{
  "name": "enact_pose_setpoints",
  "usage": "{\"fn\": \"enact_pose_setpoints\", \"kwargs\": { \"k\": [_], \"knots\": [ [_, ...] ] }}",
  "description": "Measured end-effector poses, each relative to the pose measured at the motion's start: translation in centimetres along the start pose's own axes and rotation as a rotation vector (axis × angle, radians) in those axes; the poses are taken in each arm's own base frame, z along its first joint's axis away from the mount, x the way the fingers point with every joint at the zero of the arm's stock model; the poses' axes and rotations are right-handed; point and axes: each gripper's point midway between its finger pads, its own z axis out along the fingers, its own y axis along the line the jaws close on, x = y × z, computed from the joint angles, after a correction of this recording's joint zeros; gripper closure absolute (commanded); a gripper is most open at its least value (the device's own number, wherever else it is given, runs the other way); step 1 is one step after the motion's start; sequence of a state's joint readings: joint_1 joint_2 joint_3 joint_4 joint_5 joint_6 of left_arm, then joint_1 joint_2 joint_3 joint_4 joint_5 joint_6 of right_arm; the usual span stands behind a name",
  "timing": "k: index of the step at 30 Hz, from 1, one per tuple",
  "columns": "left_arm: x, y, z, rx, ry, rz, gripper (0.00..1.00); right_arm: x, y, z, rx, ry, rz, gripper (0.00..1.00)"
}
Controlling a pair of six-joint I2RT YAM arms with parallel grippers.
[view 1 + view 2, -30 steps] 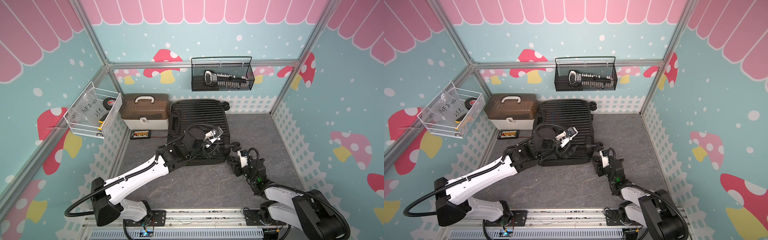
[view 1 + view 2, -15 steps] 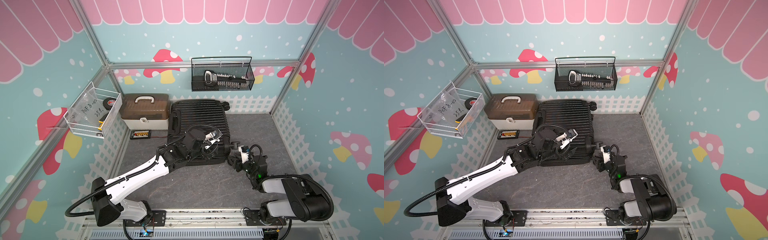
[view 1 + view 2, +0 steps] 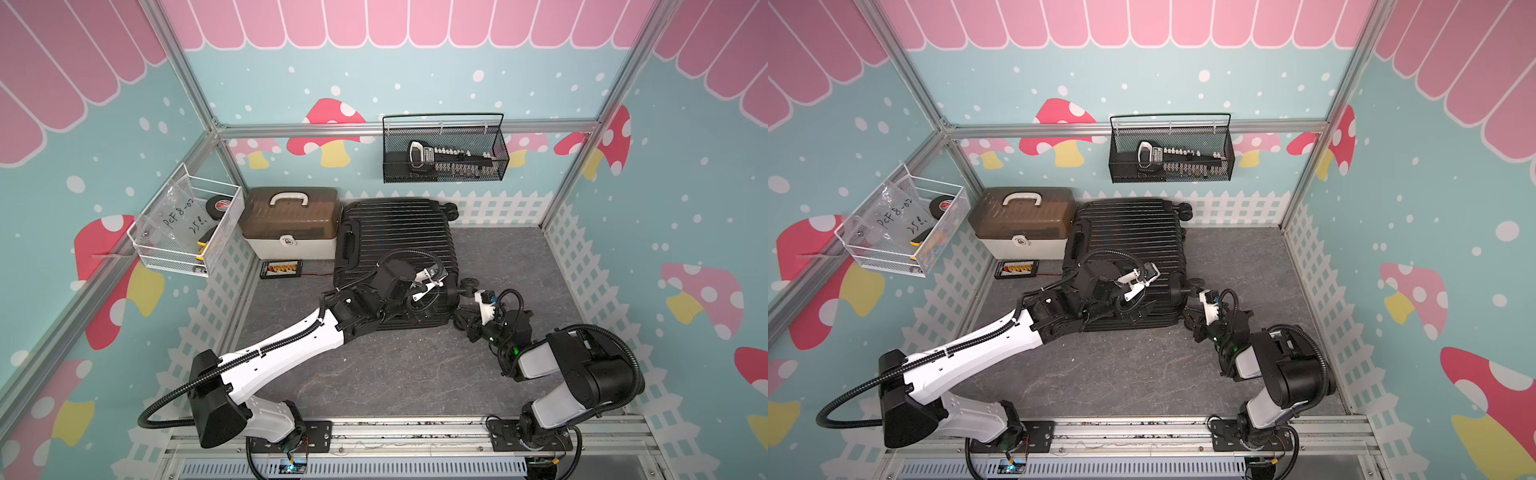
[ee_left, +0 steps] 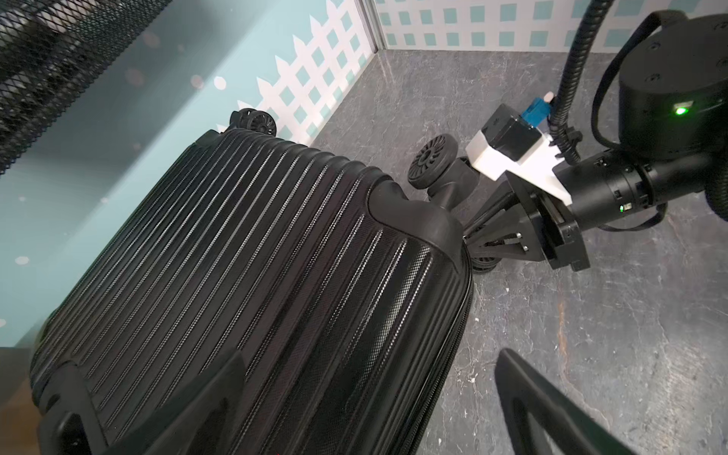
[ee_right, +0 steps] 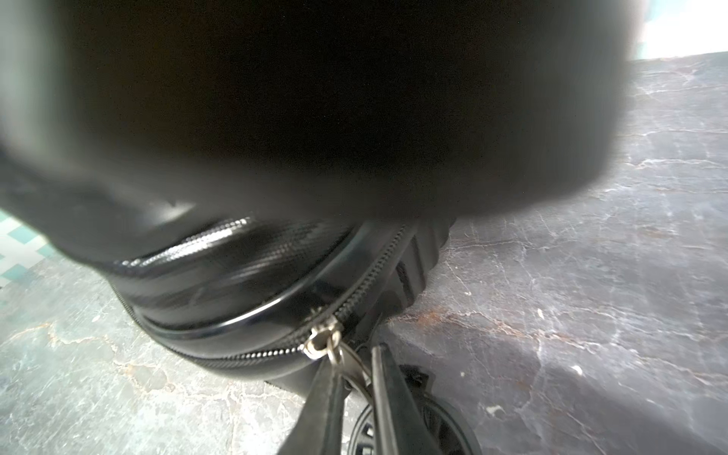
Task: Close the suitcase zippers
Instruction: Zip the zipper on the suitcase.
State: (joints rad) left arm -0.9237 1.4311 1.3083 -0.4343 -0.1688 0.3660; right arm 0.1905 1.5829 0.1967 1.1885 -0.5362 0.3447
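Glossy ribbed black suitcase (image 4: 244, 252) shell, probably plastic, shiny metal zipper pull (image 5: 320, 343), matt veined stone-look floor (image 5: 591, 295)

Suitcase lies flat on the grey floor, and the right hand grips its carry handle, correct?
Not the carry handle: the right hand grips the zipper pull at the suitcase's corner, as the right wrist view shows. It does lie flat on the floor.

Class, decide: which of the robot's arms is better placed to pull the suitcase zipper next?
Right. The right gripper flanks the zipper pull at the suitcase corner; the left gripper hangs open, away from that pull.
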Motion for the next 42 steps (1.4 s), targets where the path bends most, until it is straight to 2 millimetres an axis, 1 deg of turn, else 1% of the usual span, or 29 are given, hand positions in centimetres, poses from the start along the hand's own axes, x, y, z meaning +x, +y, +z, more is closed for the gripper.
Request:
{"fn": "enact_pose_setpoints", "kwargs": {
  "k": [5,9,12,14,20,23,28,34,39,42],
  "knots": [
    [0.4,-1.5,2.2,0.033,0.037,0.09,0.0,0.0,0.3,0.0,-0.018,0.0,0.009,0.99],
    [0.6,-3.2,4.1,0.065,0.062,0.187,0.0,0.0,0.3,0.0,-0.019,0.0,0.015,1.0],
    [1.1,-4.0,5.4,0.064,0.083,0.256,0.0,0.0,0.3,0.0,-0.019,0.001,0.021,1.0],
    [1.5,-4.0,6.4,0.037,0.1,0.302,0.0,0.0,0.3,0.0,-0.019,0.001,0.027,1.0],
    [2.5,-2.5,9.6,-0.105,0.158,0.396,0.01,-0.1,0.6,-0.3,-0.019,-0.003,0.045,1.0],
    [1.7,-2.8,10.2,-0.141,0.147,0.419,0.01,-0.5,0.7,-0.7,-0.006,-0.006,0.047,1.0],
    [1.1,-2.9,10.7,-0.16,0.126,0.412,0.01,-0.8,1.2,-1.8,0.019,0.006,0.046,1.0],
    [1.0,-3.0,11.0,-0.156,0.129,0.395,0.02,-1.1,2.1,-3.1,0.032,0.013,0.022,1.0],
    [-0.2,-2.5,11.0,-0.159,0.1,0.347,0.03,-0.8,2.8,-3.3,0.016,0.034,0.006,1.0],
    [-0.2,-2.5,11.0,-0.155,0.098,0.336,0.03,-0.4,2.9,-3.2,0.011,0.047,0.004,1.0]
  ]
}}
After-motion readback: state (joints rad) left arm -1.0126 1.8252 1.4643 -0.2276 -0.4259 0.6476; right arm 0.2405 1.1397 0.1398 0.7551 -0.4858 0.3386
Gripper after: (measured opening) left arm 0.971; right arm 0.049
